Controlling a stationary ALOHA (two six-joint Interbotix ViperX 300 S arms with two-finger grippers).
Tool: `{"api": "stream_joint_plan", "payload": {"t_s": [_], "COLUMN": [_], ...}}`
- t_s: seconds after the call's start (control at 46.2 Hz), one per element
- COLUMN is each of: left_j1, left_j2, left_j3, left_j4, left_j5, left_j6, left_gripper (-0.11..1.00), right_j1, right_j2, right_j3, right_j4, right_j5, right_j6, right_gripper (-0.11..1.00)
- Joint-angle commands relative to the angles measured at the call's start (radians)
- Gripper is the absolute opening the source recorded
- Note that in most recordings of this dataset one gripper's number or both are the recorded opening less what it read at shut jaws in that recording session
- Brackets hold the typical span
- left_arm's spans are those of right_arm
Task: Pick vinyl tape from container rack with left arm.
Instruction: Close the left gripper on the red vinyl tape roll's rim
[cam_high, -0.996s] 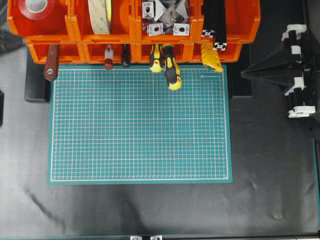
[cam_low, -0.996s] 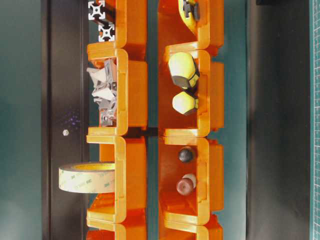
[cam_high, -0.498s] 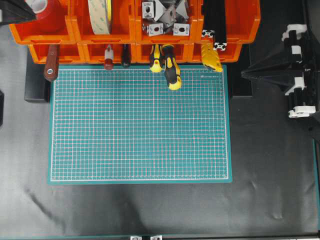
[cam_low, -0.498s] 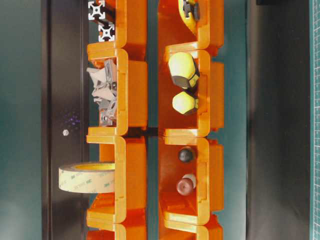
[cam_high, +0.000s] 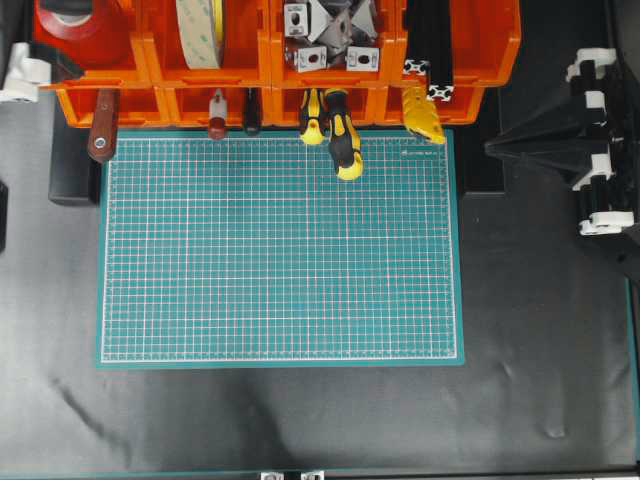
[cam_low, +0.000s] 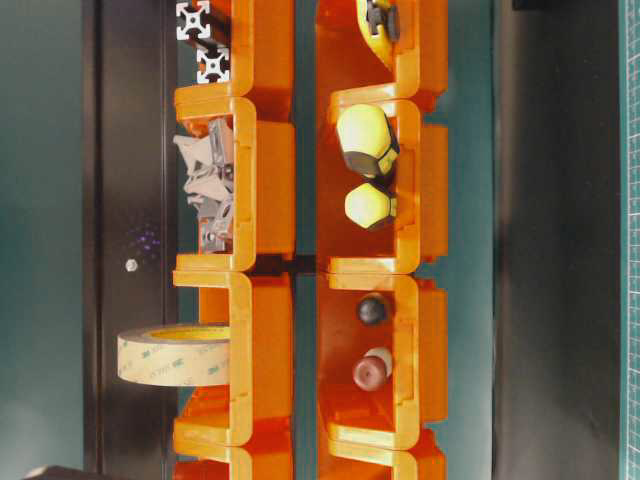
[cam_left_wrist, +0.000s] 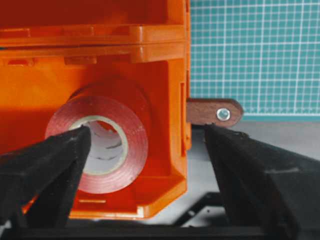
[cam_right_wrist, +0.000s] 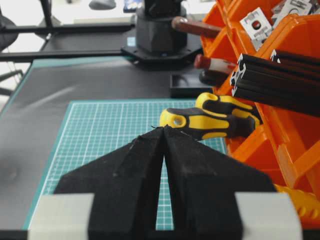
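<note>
At the far left of the overhead view the left arm (cam_high: 25, 75) reaches over the end of the container rack (cam_high: 150, 55). Its wrist camera shows the left gripper (cam_left_wrist: 147, 160) spread wide, holding nothing, one finger (cam_left_wrist: 55, 160) across the near edge of the vinyl tape (cam_left_wrist: 100, 145) and the other outside the bin wall; the jaws seem parted to straddle the roll before closing. The red roll lies flat in the top-left bin (cam_high: 85, 45), core facing up, which leaves its rim free for a pinch.

Further right, a cream tape roll (cam_high: 200, 30) stands on edge in the next bin, then metal brackets (cam_high: 325, 35) and black aluminium extrusions (cam_high: 430, 50). Tool handles jut from the lower tier over the green cutting mat (cam_high: 280, 250): a brown wooden handle (cam_high: 102, 125), a small red-tipped one (cam_high: 217, 115) and yellow-black screwdrivers (cam_high: 335, 125).

At the far right the right gripper (cam_right_wrist: 163, 135) is parked off the mat, tips pressed together and holding nothing, likely kept clear.
</note>
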Motion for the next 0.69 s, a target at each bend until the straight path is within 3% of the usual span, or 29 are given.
{"api": "stream_joint_plan", "payload": {"t_s": [0.0,0.433,0.541,0.671], "left_j1": [0.006,0.017,0.018,0.020], "left_j2": [-0.002,-0.003,-0.003,-0.008], "left_j3": [0.012,0.043,0.034,0.008], "left_j4": [0.003,0.003,0.003,0.005], "left_j5": [-0.006,-0.028,-0.028,-0.017], "left_j6": [-0.003,0.005,0.020,0.046], "left_gripper": [0.84,0.74,0.55,0.19], "right_j1": [-0.002,-0.002,-0.002,-0.002], "right_j2": [-0.002,-0.017,-0.017,-0.017], "right_j3": [-0.037,-0.035,-0.035,-0.035], "right_j4": [0.003,0.003,0.003,0.003], "right_j5": [0.008,0.023,0.023,0.023], "right_j6": [-0.002,-0.002,-0.002,-0.002], "right_gripper": [0.01,0.01,0.01,0.01]}}
